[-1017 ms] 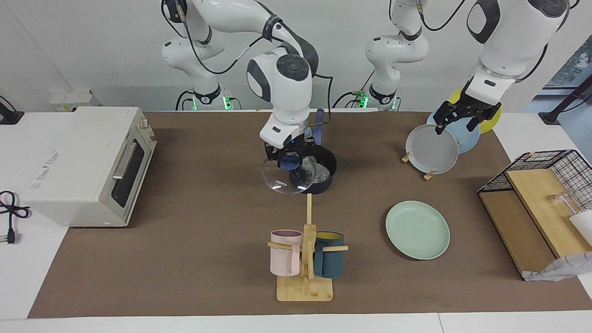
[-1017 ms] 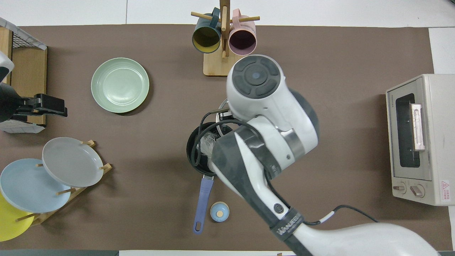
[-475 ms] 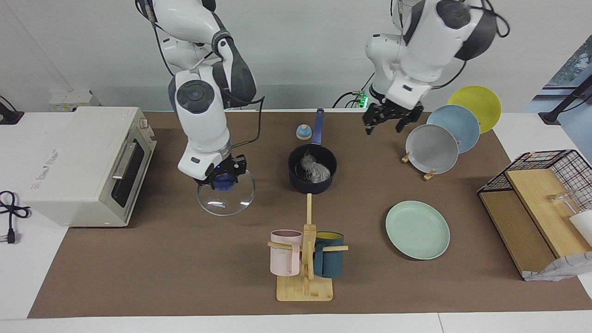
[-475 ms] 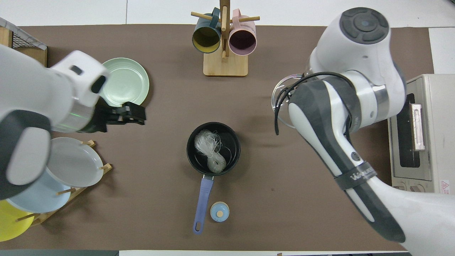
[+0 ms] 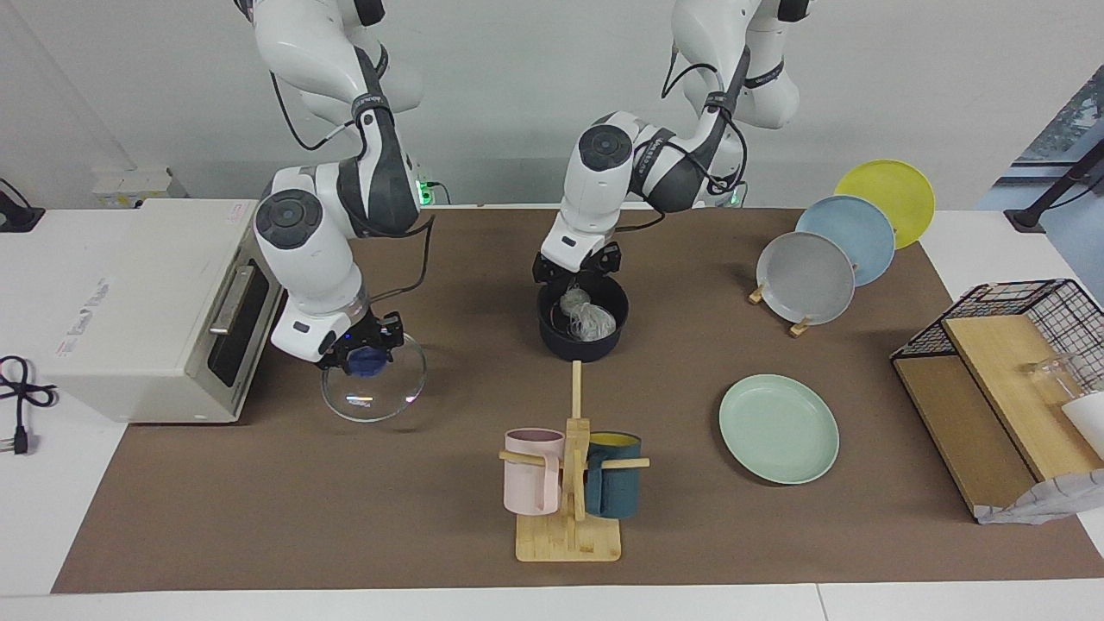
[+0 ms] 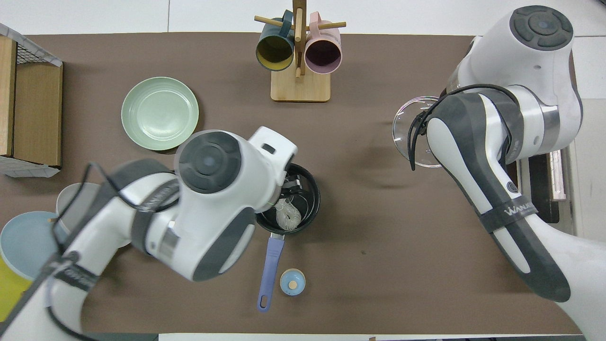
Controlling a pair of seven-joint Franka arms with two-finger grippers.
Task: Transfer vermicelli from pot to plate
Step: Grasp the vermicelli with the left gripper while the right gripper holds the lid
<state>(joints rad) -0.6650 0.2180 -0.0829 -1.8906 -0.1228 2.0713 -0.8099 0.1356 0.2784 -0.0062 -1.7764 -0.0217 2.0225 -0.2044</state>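
**Pot uncovered, left gripper arrived at the noodles**

Item 1. Glass lid (image 5: pixel 373 386): a second ago it was tilted against the pot's rim in the right gripper (image 5: pixel 362 358); it has since been carried toward the right arm's end of the table and now sits low over the brown mat in front of the toaster oven (image 5: pixel 164 306). The right gripper's fingers are clamped on its blue knob. The lid hangs above the mat.

Item 2. Pot (image 5: pixel 583 336): open, upright, mid-table, blue handle pointing toward the robots.

Item 3. Vermicelli (image 5: pixel 586 317): a whitish clump lying inside the pot, not lifted.

Item 4. Left gripper (image 5: pixel 576 274): a second ago over the plate rack (image 5: pixel 798 323); half a second ago partway across; now at the pot's rim, just above the noodles. Its finger spacing cannot be made out.

Item 5. Mint-green plate (image 5: pixel 779 429): bare, unmoved, toward the left arm's end and farther from the robots than the pot.

Assessment: uncovering appears complete; the transfer itself has not started. Next likely a descent and pinch on the clump, then a carry to the plate.
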